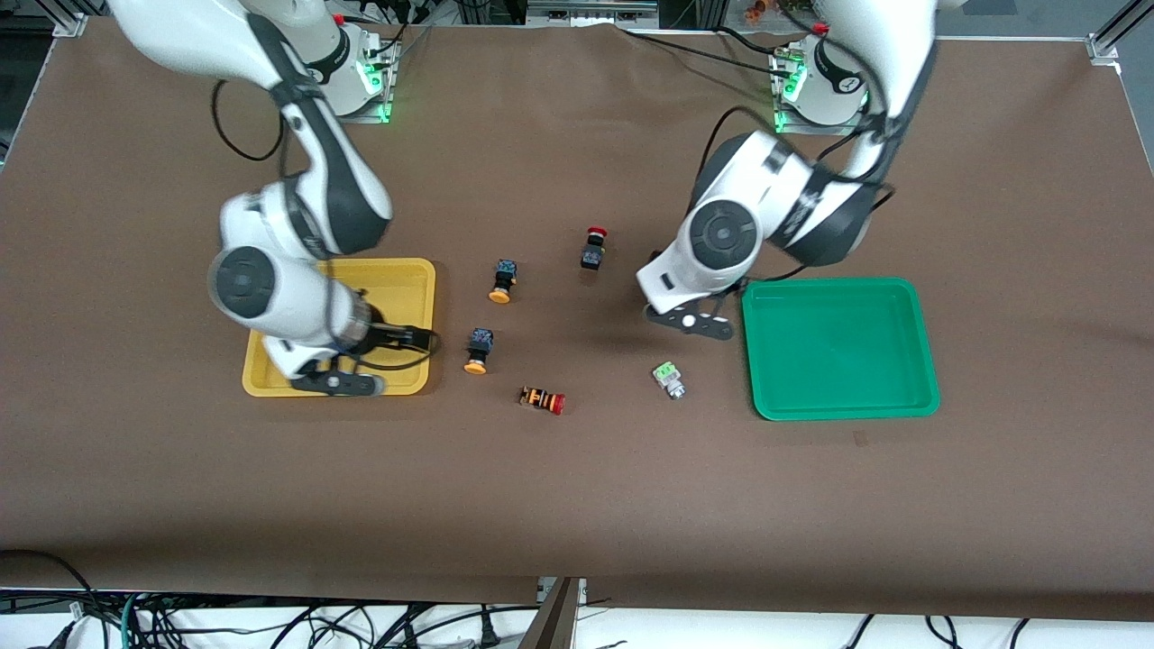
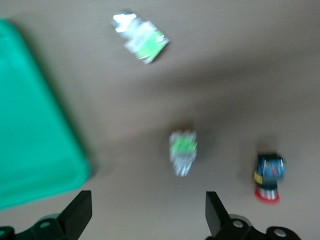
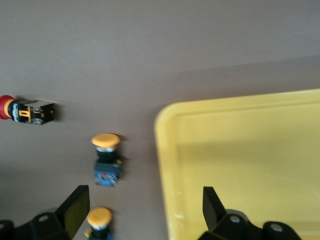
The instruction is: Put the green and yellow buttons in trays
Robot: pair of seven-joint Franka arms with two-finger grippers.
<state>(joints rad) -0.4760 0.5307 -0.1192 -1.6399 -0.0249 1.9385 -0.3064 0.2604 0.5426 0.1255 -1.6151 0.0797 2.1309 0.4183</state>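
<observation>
Two yellow-capped buttons lie between the trays, one (image 1: 502,280) farther from the front camera than the other (image 1: 478,351); both show in the right wrist view (image 3: 106,157) (image 3: 98,222). One green button (image 1: 669,379) lies beside the green tray (image 1: 838,401). The left wrist view shows it (image 2: 140,36) and a second green button (image 2: 183,151), which the left arm hides in the front view. My left gripper (image 1: 690,322) (image 2: 147,215) is open and empty, over the table beside the green tray (image 2: 30,125). My right gripper (image 1: 338,383) (image 3: 145,215) is open and empty, over the rim of the yellow tray (image 1: 415,270) (image 3: 240,150).
A black switch with a red cap (image 1: 593,248) (image 2: 269,175) lies near the left gripper. An orange-striped switch with a red cap (image 1: 543,399) (image 3: 27,111) lies nearer the front camera than the yellow buttons. Brown table surface surrounds everything.
</observation>
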